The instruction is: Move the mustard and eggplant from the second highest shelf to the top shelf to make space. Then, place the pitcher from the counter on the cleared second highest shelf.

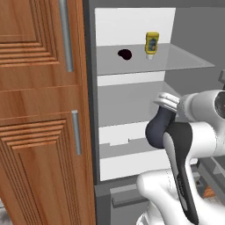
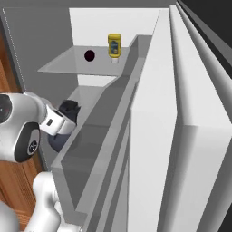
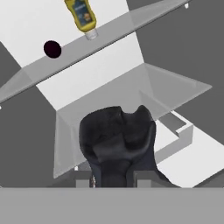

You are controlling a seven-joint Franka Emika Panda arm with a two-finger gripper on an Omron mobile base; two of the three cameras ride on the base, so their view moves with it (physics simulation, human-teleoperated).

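The yellow mustard [image 1: 152,44] [image 2: 114,46] [image 3: 83,15] stands on the top shelf [image 1: 180,62] [image 2: 61,67] [image 3: 131,27]. The dark eggplant [image 1: 125,54] [image 2: 89,55] [image 3: 52,49] lies to its left. Below, the second highest shelf [image 1: 123,103] [image 3: 175,87] is bare. My gripper [image 1: 164,113] [image 2: 61,120] [image 3: 113,177] is shut on the dark pitcher [image 1: 157,131] [image 2: 69,108] [image 3: 118,135]. It holds the pitcher at the front of that shelf, rim upward. Whether the pitcher touches the glass I cannot tell.
Brown wooden cabinet doors [image 1: 39,110] stand close on the left of the fridge. The open fridge door with its grey door shelves [image 2: 113,136] runs along the right. A white bin [image 1: 127,151] [image 3: 177,133] sits under the second shelf.
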